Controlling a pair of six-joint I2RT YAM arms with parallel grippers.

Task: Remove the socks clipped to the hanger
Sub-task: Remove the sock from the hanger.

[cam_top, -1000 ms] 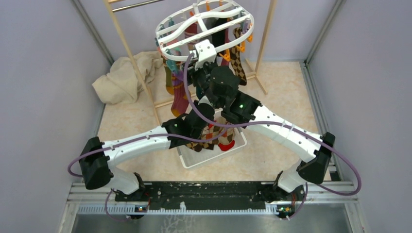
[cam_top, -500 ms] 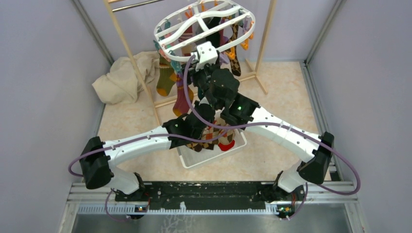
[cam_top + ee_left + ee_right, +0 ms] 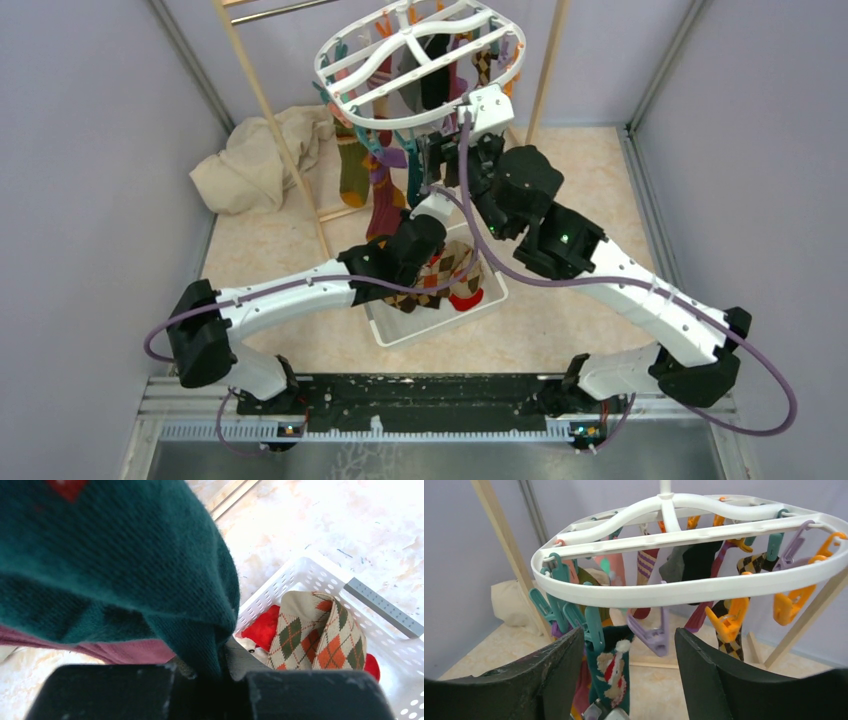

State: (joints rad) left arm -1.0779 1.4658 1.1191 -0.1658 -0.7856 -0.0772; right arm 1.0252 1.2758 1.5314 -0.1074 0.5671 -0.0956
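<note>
The white oval hanger point(image 3: 420, 62) point(image 3: 684, 591) hangs from the wooden rack with several socks point(image 3: 372, 190) pegged to it. A dark green Santa sock point(image 3: 618, 672) point(image 3: 125, 565) hangs from a teal peg point(image 3: 594, 627) on the near rim. My left gripper point(image 3: 220, 660) point(image 3: 422, 205) is shut on that sock's lower end. Just below the near rim, my right gripper point(image 3: 629, 672) point(image 3: 440, 160) is open, with the teal peg, the green sock and an empty purple peg point(image 3: 651, 636) between its fingers.
A white mesh basket point(image 3: 400, 328) point(image 3: 280, 586) on the floor below holds an argyle sock point(image 3: 320, 635) and a red one point(image 3: 265, 627). A beige cloth point(image 3: 258, 160) lies back left by the wooden rack pole point(image 3: 270, 110). Orange pegs point(image 3: 730, 620) dangle to the right.
My right arm swung right and its gripper rose toward the hanger's near rim, jaws a little wider. The hanger swayed. The left gripper stayed shut on the green sock.
</note>
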